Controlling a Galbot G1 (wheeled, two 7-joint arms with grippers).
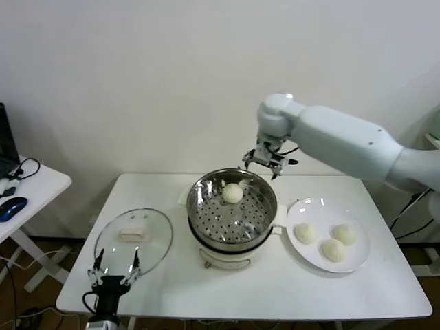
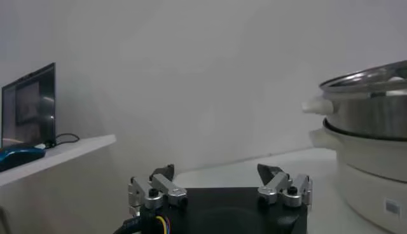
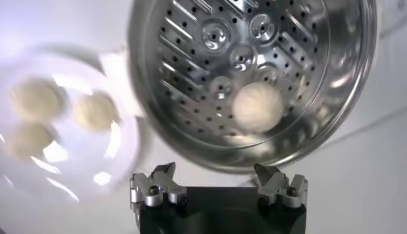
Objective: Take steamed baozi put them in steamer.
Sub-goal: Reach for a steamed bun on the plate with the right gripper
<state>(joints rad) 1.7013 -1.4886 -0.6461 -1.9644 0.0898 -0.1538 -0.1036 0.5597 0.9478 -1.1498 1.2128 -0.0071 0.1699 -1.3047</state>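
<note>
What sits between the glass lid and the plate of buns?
In the head view, the steamer with one bun inside sits between the glass lid and the plate.

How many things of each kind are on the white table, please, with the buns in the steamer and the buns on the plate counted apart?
Baozi in the steamer: 1
Baozi on the plate: 3
Steamer: 1
White plate: 1
Glass lid: 1
Total: 7
</note>
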